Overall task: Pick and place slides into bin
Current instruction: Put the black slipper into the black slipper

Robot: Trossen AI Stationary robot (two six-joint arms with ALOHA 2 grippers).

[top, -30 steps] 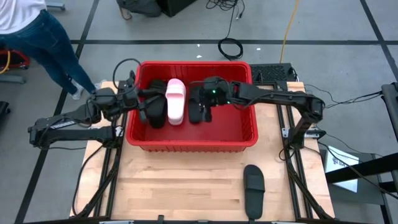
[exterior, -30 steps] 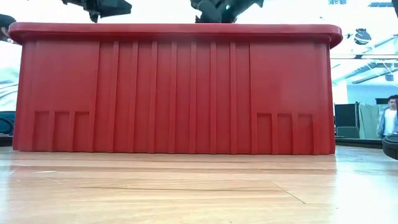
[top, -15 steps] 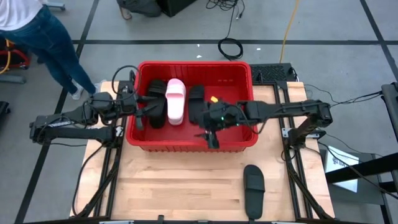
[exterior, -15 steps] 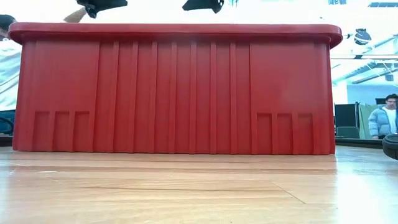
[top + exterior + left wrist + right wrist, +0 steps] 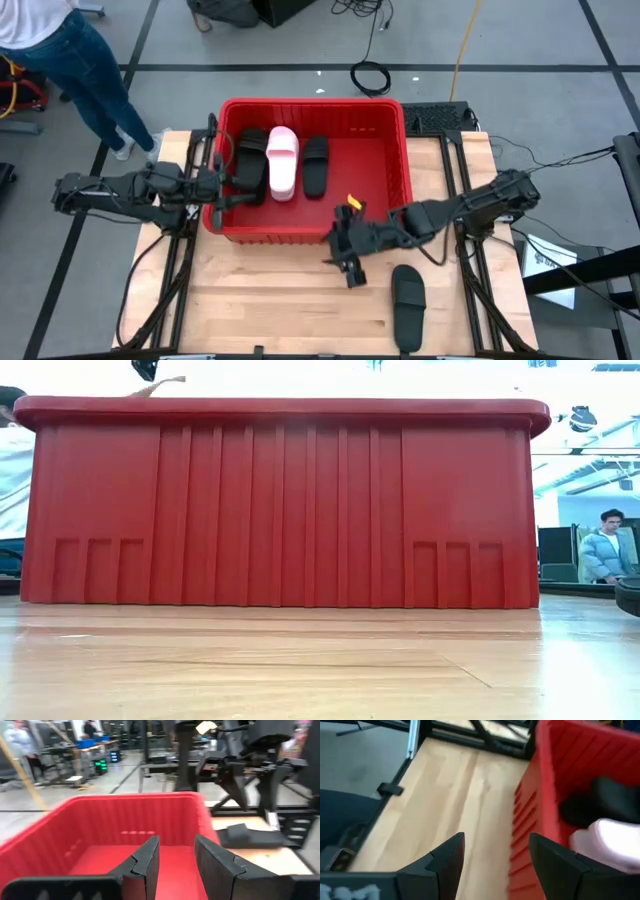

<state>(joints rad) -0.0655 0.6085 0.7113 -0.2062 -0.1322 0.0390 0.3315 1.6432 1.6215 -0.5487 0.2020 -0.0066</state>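
Note:
The red bin [image 5: 310,101] stands at the table's far middle. On its floor lie black slides [image 5: 250,158] at the left, a pale pink slide [image 5: 282,160] beside them and one more black slide [image 5: 316,165]. Another black slide [image 5: 407,305] lies flat on the table near the front right. My left gripper [image 5: 228,192] hovers open over the bin's near left corner, nothing between its fingers [image 5: 176,845]. My right gripper [image 5: 340,258] hangs open over the bare table just in front of the bin's near wall [image 5: 540,785], empty.
The bin's near wall [image 5: 280,510] fills the low view. Bare wooden table [image 5: 260,300] stretches in front of the bin. A person in jeans [image 5: 85,70] stands beyond the table's far left corner. Cables [image 5: 372,76] lie on the floor behind.
My right gripper has swung from inside the bin, over its near wall, toward the table's near edge and now hangs over the table, still open and empty. My left gripper has moved a little toward the near edge along the bin's left wall. The slides in the bin have stayed put.

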